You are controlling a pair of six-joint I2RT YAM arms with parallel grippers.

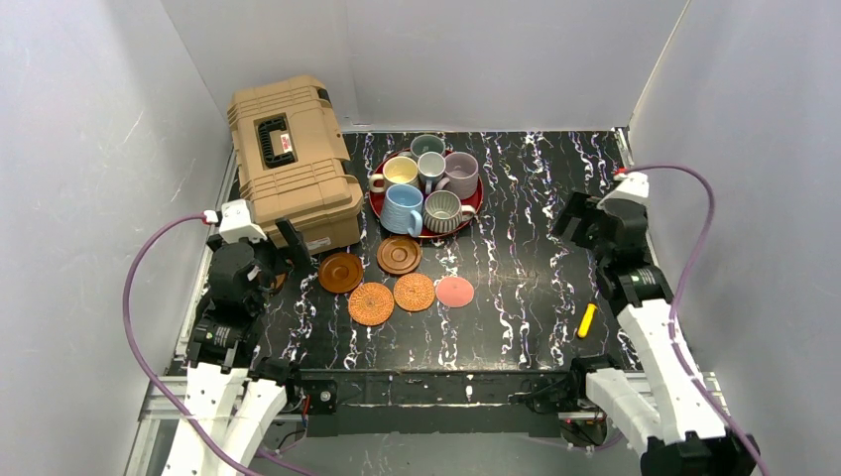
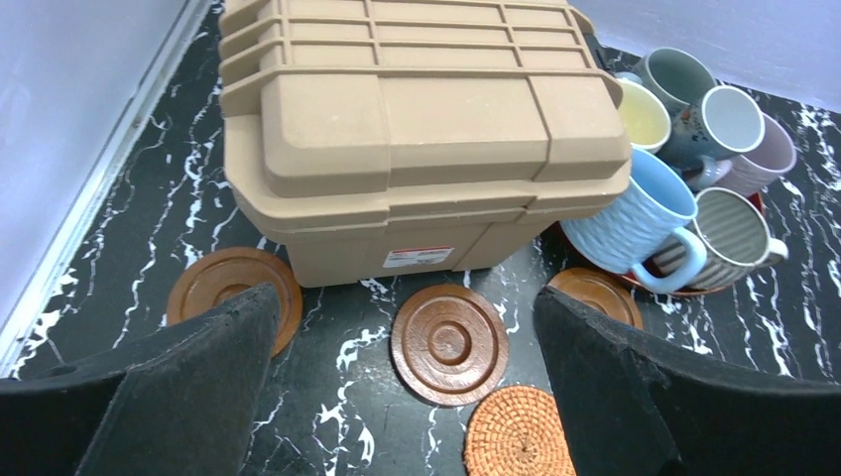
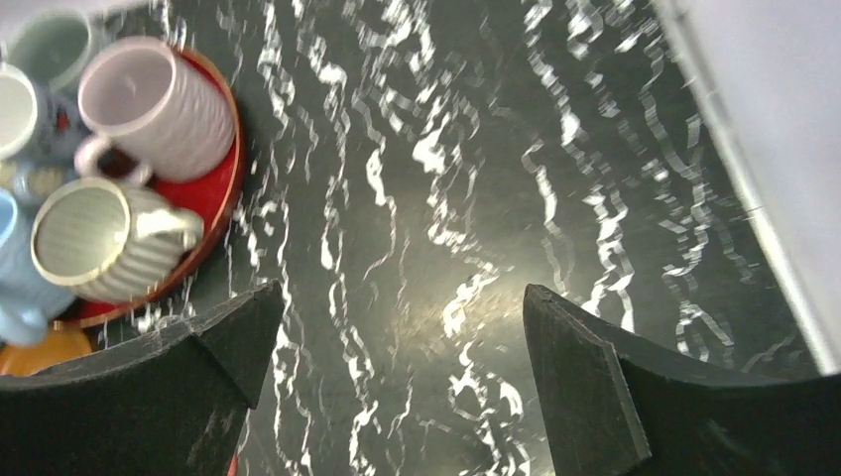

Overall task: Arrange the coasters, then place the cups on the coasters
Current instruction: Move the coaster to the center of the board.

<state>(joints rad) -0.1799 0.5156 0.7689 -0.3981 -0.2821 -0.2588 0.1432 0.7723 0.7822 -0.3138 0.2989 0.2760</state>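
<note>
Nothing is done yet: all six mugs (image 1: 403, 208) crowd the red tray (image 1: 476, 198) at upper centre, the coasters (image 1: 414, 292) lie unarranged just below it, and the left gripper (image 2: 407, 307) and right gripper (image 3: 402, 307) both hang spread wide, empty.

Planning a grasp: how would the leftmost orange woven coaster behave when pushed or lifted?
The woven coaster lies flat on the table, so it would probably slide, not tip. Its thin edge looks hard to pinch. The weave suggests it is light, perhaps slightly flexible.
</note>
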